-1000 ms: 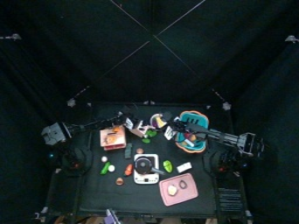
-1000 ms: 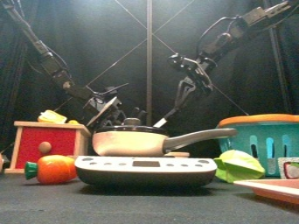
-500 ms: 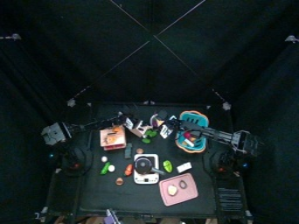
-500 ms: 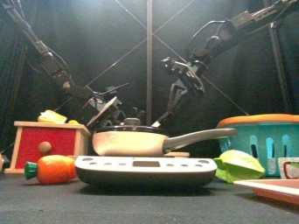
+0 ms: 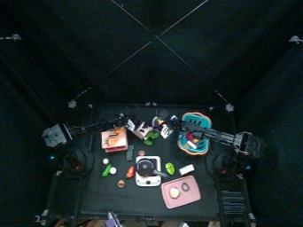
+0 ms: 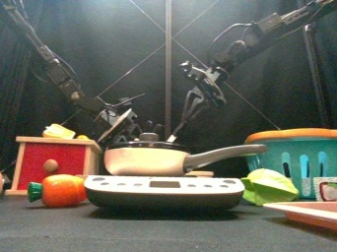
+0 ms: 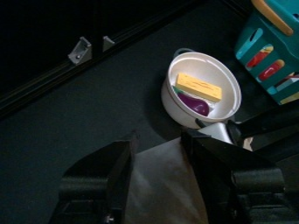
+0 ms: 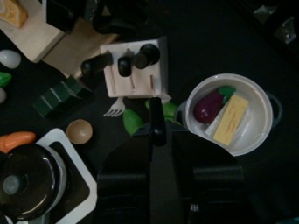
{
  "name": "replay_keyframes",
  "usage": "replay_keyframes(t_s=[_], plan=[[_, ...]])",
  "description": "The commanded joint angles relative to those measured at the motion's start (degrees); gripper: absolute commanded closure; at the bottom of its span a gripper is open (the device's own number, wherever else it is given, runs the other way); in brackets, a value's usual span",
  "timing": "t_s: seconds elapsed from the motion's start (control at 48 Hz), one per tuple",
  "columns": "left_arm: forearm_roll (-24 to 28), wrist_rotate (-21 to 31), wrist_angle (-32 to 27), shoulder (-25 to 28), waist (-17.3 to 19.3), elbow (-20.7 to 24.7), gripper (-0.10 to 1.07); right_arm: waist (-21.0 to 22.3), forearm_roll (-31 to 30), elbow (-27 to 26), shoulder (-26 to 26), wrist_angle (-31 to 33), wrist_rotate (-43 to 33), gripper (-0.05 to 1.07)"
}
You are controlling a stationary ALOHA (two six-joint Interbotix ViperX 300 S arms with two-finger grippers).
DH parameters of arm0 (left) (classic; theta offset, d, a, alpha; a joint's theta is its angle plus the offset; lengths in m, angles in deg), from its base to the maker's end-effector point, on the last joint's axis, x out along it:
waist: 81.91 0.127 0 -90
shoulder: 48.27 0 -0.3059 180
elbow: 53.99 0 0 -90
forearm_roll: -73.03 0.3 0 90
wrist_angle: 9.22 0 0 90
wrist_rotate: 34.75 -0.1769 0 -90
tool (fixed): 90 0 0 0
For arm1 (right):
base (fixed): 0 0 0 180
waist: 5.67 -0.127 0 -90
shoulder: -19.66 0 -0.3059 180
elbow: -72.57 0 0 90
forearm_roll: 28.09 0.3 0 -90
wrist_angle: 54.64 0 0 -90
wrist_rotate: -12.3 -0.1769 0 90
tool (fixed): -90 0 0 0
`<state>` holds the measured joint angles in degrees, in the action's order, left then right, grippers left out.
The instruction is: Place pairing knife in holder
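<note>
Black, seemingly cluttered table [image 5: 201, 191], curtains [image 5: 71, 53] around

pan [image 6: 168, 157] on cooker [image 6: 165, 192] | basket [image 6: 303, 157] right | box [image 6: 55, 159] left | bowl [image 8: 230, 114] beside holder [image 8: 131, 72]

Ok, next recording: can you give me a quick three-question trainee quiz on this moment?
1. True or false: the black-handled paring knife is already seated in the wooden knife holder.
2. What lies in the round white bowl? A) a yellow block and a purple item B) a carrot C) nothing
3. What does the cream pan rest on?
Key: 1 false; 2 A; 3 the flat white cooker.
</note>
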<state>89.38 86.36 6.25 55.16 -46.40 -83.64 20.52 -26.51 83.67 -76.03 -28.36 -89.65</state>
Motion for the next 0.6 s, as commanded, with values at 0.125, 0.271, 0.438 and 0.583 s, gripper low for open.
replay_keyframes(t_s=[0.125, 0.271, 0.438, 0.583], plan=[[-0.26, -0.09, 0.44, -0.35, -0.18, 0.97, 0.15, 0.35, 0.88, -0.88, 0.44, -2.9, 0.09, 0.42], [-0.26, -0.09, 0.35, -0.35, -0.18, 0.97, 0.15, 0.35, 1.14, -0.88, 0.18, -5.8, -0.09, 0.32], [-0.26, -0.09, 0.44, -0.35, -0.18, 0.88, 0.15, 0.44, 1.23, -0.88, -0.18, -7.47, -0.18, 0.2], [-0.26, -0.09, 0.44, -0.53, -0.09, 0.79, 0.15, 0.18, 1.23, -0.44, -0.18, -7.47, -0.26, 0.18]])
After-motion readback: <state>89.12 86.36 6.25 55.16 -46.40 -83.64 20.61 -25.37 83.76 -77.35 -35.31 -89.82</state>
